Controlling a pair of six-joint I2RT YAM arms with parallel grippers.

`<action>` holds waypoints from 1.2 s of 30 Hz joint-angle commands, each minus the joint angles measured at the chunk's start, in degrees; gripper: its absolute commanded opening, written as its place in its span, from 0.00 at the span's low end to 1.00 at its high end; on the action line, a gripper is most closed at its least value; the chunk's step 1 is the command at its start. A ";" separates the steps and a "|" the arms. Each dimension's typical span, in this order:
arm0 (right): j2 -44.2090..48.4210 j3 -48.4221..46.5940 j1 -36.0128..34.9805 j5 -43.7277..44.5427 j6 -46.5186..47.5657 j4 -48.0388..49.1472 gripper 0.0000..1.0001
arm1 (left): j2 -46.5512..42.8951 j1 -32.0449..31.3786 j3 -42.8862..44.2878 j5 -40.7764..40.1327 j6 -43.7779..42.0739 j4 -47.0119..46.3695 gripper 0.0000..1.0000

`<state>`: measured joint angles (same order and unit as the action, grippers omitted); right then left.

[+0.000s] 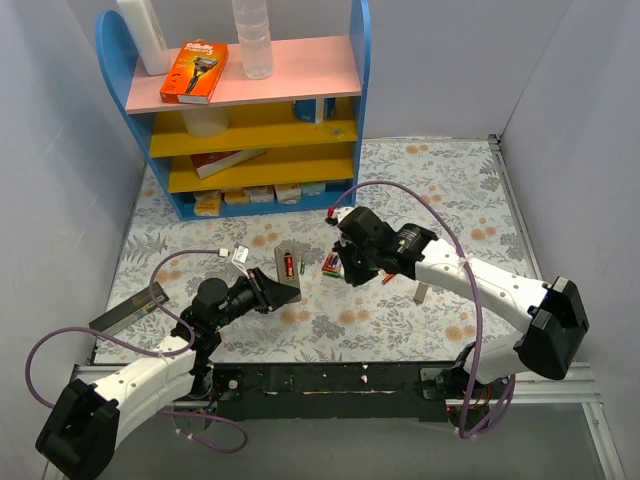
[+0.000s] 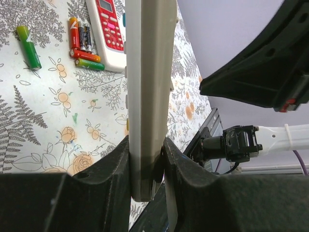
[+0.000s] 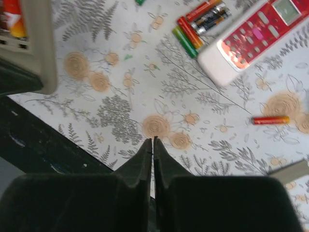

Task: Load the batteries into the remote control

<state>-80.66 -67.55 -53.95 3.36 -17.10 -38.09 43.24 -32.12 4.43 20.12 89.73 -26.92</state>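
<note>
Left jaws clamped on remote control point(image 2: 147, 96) (held edge-on), right jaws together, batteries point(image 3: 189, 33) beyond them

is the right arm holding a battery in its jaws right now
No, the right arm's jaws are shut tight on nothing, and the batteries lie on the table.

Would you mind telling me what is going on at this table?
The left gripper is clamped on one end of the grey remote control, whose open back seems to hold a battery already. The right gripper is shut and empty, hovering over the flowered table. Loose batteries lie beside a red-and-white remote, and one red battery lies apart.
</note>
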 commanded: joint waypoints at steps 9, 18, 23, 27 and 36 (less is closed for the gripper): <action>2.54 11.65 21.95 0.78 -9.72 3.28 0.49 | 1.23 -0.31 7.35 0.44 -5.79 9.86 0.00; -7.40 7.95 25.04 -2.39 -9.50 -0.06 0.49 | 1.75 -0.40 10.51 0.97 -10.63 14.17 0.00; -6.18 11.47 24.51 1.83 -23.30 5.56 0.55 | 1.76 -0.31 10.51 1.32 -11.69 14.00 0.00; -7.40 11.48 24.07 5.08 -28.23 6.80 0.59 | 1.06 -0.40 10.08 1.85 -11.69 14.44 0.00; -12.32 10.51 21.96 10.44 -34.40 4.43 0.48 | -0.79 -0.40 9.28 0.98 -11.69 15.05 0.00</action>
<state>-91.20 -56.31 -30.59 10.46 -46.81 -33.12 43.55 -32.12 12.82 20.84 79.22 -11.57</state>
